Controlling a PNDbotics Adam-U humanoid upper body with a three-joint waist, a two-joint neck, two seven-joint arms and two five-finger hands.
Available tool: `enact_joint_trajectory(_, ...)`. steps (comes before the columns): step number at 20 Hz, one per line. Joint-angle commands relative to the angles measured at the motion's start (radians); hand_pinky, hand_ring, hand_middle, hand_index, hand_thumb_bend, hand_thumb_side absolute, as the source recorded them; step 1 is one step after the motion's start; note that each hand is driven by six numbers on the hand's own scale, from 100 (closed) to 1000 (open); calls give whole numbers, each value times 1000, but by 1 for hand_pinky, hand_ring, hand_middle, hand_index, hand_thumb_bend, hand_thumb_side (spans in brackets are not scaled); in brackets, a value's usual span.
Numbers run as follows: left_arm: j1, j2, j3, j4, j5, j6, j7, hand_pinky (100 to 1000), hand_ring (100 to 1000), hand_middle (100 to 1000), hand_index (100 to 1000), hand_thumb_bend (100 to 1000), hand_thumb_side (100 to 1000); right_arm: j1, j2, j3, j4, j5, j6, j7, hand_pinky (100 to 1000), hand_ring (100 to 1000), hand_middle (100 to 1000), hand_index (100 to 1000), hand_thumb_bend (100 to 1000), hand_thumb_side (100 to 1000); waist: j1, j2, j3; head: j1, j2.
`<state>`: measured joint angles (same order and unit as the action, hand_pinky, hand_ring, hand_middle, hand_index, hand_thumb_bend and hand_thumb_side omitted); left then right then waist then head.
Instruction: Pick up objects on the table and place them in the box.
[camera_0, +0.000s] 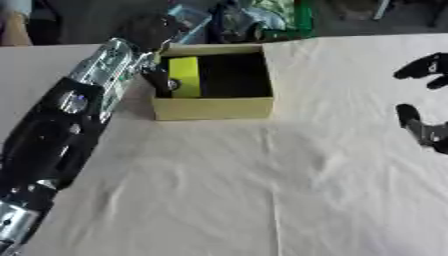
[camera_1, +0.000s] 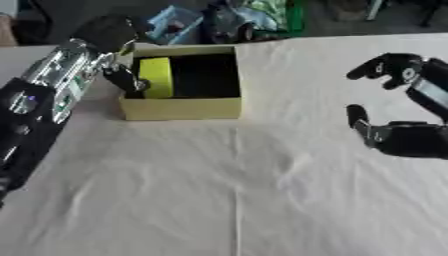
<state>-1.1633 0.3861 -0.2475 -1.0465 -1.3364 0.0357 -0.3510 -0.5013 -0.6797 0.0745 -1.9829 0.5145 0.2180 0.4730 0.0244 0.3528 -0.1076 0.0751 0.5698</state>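
A yellow cardboard box (camera_0: 213, 108) with a dark inside stands on the cream cloth at the far middle of the table. A yellow cube-shaped block (camera_0: 185, 76) sits in the box's left part. My left hand (camera_1: 122, 78) reaches over the box's left wall, with dark fingers curled against the block's left edge. My right hand (camera_1: 404, 136) hovers at the right side of the table, well away from the box, fingers spread and relaxed with nothing in them.
The cream cloth (camera_0: 262, 190) covers the table and has creases and folds. Beyond the far edge lie a blue container (camera_1: 175, 24) and green clutter (camera_1: 278, 15). My left forearm (camera_0: 61, 130) lies across the left side of the table.
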Motion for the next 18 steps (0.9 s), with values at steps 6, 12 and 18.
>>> enact_joint_trajectory(6, -8, 36, 30, -198, 158, 0, 49, 864, 926, 881, 1000, 175, 100, 2, -15, -13, -17, -4, 4, -3, 798, 870, 825, 851, 100, 308, 5, -46, 17, -16, 27)
enact_joint_trajectory(12, 80, 118, 31, -462, 425, 8, 84, 781, 859, 812, 976, 100, 100, 17, -16, -20, -17, 0, 9, -9, 799, 871, 826, 849, 100, 306, -2, -75, 44, -33, 48)
enact_joint_trajectory(18, 200, 175, 61, -696, 638, 66, 132, 740, 828, 775, 944, 100, 199, 27, -14, -26, -17, 5, 11, -15, 800, 871, 827, 848, 100, 324, -11, -102, 61, -46, 63)
